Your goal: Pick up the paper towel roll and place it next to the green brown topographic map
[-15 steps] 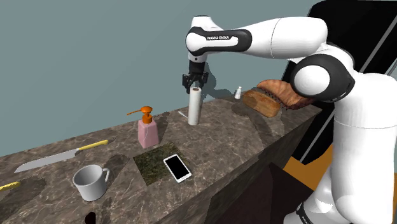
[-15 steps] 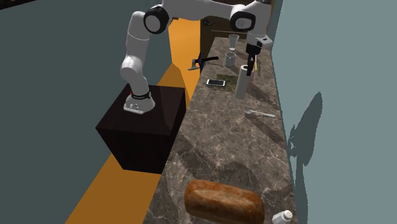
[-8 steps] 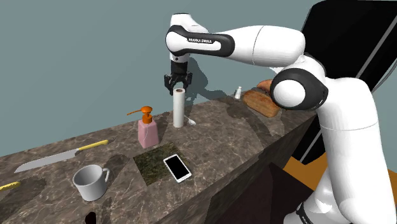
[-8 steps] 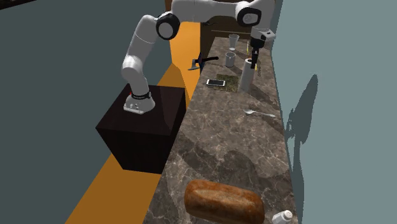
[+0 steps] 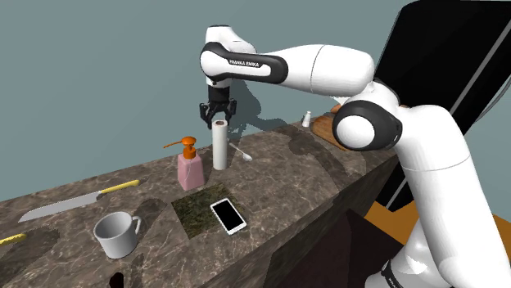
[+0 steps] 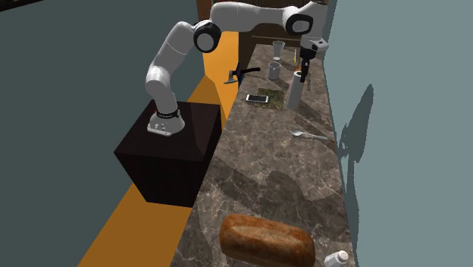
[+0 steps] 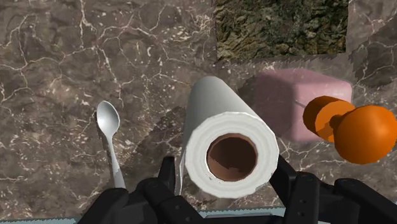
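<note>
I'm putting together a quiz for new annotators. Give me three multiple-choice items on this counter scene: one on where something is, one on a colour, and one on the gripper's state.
1. Which thing stands nearest the paper towel roll?
A) the pink soap dispenser
B) the mug
C) the bread loaf

2. What colour is the soap dispenser's pump?
A) blue
B) orange
C) green

3. How is the gripper?
A) open above the roll
B) shut on nothing
C) shut on the roll's top

Answers:
1 A: in the shoulder view the dispenser stands just beside the roll.
2 B: the wrist view shows the pump head plainly orange.
3 C: the black fingers clasp the roll's upper end from both sides.
</note>
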Available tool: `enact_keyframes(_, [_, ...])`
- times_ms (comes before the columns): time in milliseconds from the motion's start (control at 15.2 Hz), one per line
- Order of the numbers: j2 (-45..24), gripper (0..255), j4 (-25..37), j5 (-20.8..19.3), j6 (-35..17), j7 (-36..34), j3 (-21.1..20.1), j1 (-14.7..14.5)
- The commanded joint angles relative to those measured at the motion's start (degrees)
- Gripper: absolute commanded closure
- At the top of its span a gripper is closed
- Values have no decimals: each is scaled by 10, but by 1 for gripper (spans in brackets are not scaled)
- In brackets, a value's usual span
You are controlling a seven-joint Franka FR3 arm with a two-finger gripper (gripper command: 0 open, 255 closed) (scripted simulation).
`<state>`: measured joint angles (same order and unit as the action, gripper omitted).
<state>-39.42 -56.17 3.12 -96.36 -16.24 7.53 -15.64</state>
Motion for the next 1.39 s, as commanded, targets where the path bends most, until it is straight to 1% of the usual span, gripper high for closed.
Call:
enact_keyframes(0, [4,255,-21,0,-18,0,0,-1])
enact_keyframes(330, [8,255,-70,0,-62,0,0,-4])
enact_keyframes(858, [8,255,-70,0,-62,0,0,-4])
enact_keyframes(924, [8,0,-70,0,-62,0,0,-4])
enact_keyframes(1254, [8,0,-70,0,-62,0,0,-4])
enact_keyframes(1320, [8,0,-50,-1,-43,0,0,-3])
